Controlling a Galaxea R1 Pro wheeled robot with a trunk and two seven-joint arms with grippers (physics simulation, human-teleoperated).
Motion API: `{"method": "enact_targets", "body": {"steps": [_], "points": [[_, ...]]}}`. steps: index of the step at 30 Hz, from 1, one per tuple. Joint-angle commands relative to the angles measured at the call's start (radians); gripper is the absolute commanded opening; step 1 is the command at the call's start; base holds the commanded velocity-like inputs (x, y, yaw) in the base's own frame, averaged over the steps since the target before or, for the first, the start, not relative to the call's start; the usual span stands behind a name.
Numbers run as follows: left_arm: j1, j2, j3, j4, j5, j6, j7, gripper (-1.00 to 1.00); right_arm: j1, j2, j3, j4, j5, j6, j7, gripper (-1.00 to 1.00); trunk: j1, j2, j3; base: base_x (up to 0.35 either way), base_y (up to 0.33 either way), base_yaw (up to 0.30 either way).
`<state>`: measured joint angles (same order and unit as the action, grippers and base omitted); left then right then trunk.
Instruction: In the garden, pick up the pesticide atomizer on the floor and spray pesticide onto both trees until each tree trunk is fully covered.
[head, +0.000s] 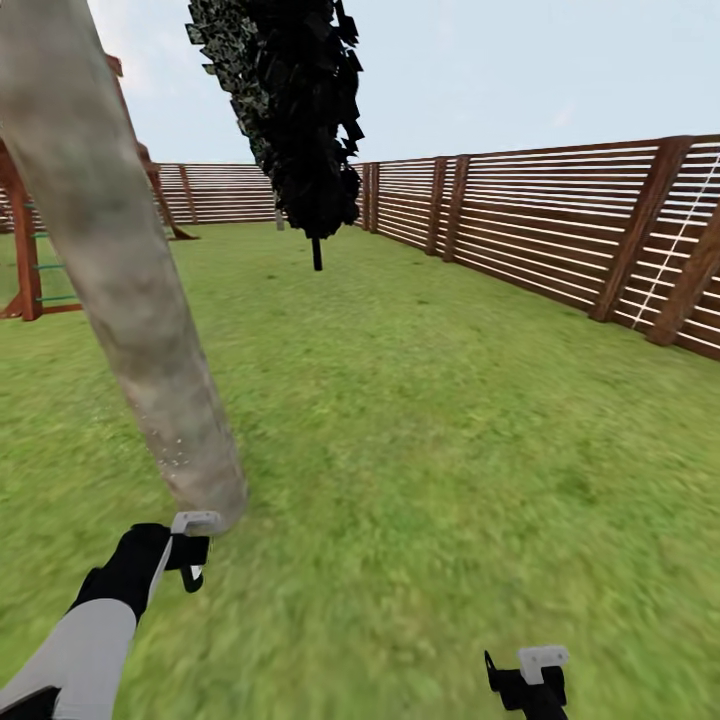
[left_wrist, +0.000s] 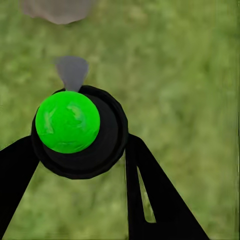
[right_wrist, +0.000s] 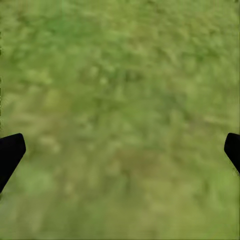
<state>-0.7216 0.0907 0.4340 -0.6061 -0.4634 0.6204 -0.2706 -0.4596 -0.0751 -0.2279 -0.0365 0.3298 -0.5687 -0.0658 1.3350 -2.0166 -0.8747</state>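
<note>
Left hand (left_wrist: 80, 150) clamped on pesticide atomizer (left_wrist: 75, 132), nozzle pointing at tree trunk (head: 120, 290) base just ahead; trunk runs up-left. Right hand (right_wrist: 120, 150) wide open, empty, farther off.

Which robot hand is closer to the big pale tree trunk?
Left. The left gripper holds the atomizer right at the foot of the tree trunk. The right gripper hangs open over bare grass, well off to the trunk's right.

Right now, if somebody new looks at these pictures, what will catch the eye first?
Probably the thick beige-grey tree trunk slanting across the head view's left, above the left gripper. Next, the near-black conifer at the top centre, and the atomizer with its bright green cap between the left gripper's fingers.
</note>
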Motion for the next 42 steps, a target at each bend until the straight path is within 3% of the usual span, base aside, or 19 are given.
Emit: {"method": "enact_targets", "body": {"steps": [1, 3, 7, 10, 12, 13, 14, 17, 20, 22, 23, 27, 42], "points": [[-0.001, 0.002, 0.022, -0.002, -0.001, 0.003, -0.008, -1.0, -0.001, 0.0, -0.005, 0.001, 0.011, -0.003, -0.006, 1.0, 0.0, 0.0, -0.001, 0.298, -0.037, 0.249], [-0.001, 0.011, 0.04, -0.005, 0.003, 0.004, -0.008, -1.0, -0.001, 0.0, -0.005, 0.001, 0.011, -0.003, -0.006, 1.0, 0.0, 0.0, -0.001, 0.107, -0.011, 0.267], [-0.005, 0.069, 0.041, -0.008, 0.008, 0.012, -0.015, -1.0, -0.001, 0.0, -0.005, 0.001, 0.011, -0.002, -0.006, 1.0, 0.0, 0.0, -0.001, 0.017, -0.002, 0.273], [-0.025, 0.052, 0.034, -0.01, 0.012, 0.059, -0.018, -1.0, -0.001, 0.0, -0.005, 0.001, 0.011, -0.002, -0.006, 1.0, 0.0, 0.0, -0.001, 0.001, 0.0, 0.272], [-0.078, 0.026, 0.019, -0.009, 0.009, 0.077, -0.02, -1.0, -0.001, 0.0, -0.005, 0.001, 0.011, -0.002, -0.006, 1.0, 0.0, 0.0, -0.001, 0.0, 0.0, 0.119], [-0.105, 0.021, -0.001, -0.009, 0.009, 0.09, -0.02, -1.0, -0.001, -0.001, -0.005, 0.001, 0.011, -0.002, -0.006, 1.0, 0.0, 0.0, -0.001, 0.0, 0.0, 0.035], [-0.148, 0.017, -0.043, -0.009, 0.009, 0.149, -0.022, -1.0, -0.001, -0.001, -0.005, 0.001, 0.011, -0.002, -0.006, 1.0, 0.0, 0.0, -0.001, 0.0, 0.0, 0.012], [-0.218, 0.024, -0.095, -0.01, 0.011, 0.224, -0.024, -1.0, -0.001, -0.002, -0.005, 0.001, 0.011, -0.002, -0.006, 1.0, 0.0, 0.0, -0.001, 0.0, 0.0, 0.003], [-0.249, 0.044, -0.099, -0.009, 0.01, 0.233, -0.024, -1.0, -0.001, -0.002, -0.005, 0.001, 0.011, -0.002, -0.006, 1.0, 0.0, 0.0, -0.001, 0.0, 0.0, 0.0], [-0.26, 0.088, -0.098, -0.009, 0.012, 0.236, -0.024, -1.0, -0.001, -0.002, -0.005, 0.001, 0.011, -0.002, -0.005, 1.0, 0.0, 0.0, -0.001, 0.0, 0.0, 0.0], [-0.262, 0.09, -0.099, -0.009, 0.011, 0.246, -0.025, -1.0, -0.001, -0.002, -0.005, 0.001, 0.011, -0.002, -0.005, 1.0, 0.0, 0.0, -0.001, 0.0, 0.0, 0.0], [-0.297, 0.091, -0.101, -0.01, 0.011, 0.296, -0.026, -1.0, -0.001, -0.002, -0.005, 0.0, 0.011, -0.002, -0.005, 1.0, 0.0, 0.0, -0.001, 0.0, 0.0, 0.102], [-0.303, 0.071, -0.1, -0.053, 0.012, 0.319, -0.027, -1.0, -0.001, -0.002, -0.005, 0.0, 0.009, -0.001, -0.006, 1.0, 0.0, 0.0, -0.001, 0.04, -0.174, 0.082]]}}
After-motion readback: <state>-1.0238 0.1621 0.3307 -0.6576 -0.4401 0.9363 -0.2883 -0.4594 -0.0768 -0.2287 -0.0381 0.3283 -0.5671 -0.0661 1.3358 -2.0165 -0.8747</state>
